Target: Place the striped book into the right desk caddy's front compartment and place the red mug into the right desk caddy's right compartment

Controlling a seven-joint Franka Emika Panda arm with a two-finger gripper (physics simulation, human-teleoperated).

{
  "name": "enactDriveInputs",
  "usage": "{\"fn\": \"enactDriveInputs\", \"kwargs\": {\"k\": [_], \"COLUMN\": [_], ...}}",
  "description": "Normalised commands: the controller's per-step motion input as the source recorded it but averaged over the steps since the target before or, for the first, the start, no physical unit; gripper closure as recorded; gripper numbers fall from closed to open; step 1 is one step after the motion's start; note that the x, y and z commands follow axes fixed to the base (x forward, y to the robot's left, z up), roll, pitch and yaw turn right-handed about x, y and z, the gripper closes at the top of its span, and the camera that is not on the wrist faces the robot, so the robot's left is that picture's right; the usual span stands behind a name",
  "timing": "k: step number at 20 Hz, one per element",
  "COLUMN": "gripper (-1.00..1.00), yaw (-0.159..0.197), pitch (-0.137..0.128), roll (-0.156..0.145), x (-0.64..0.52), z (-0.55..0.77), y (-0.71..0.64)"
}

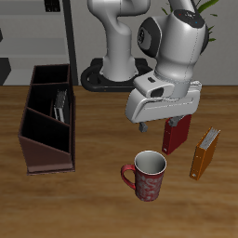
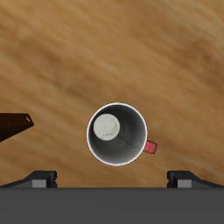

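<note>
No readable text, labels, brands or numbers on anything in either view.

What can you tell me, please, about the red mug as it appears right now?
The red mug is dark red with a mottled pattern, pale grey inside, glossy like ceramic. It stands upright on the wooden table, mouth up, one side handle showing. Nothing touches it; the end effector hangs above it, looking straight down into it. It stands apart from the caddy.
</note>
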Motion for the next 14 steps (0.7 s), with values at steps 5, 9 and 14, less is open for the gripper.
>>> {"fn": "enactDriveInputs", "kwargs": {"k": [5, 9, 14], "gripper": [-1.0, -1.0, -1.0], "yaw": [0.002, 0.016, 0.009], "pitch": [-0.024, 0.019, -0.003], "roll": [-0.044, 0.072, 0.033], "x": [-0.22, -0.09, -0.01], "z": [-0.06, -0.04, -0.06], "y": [0.24, 0.23, 0.11]}}
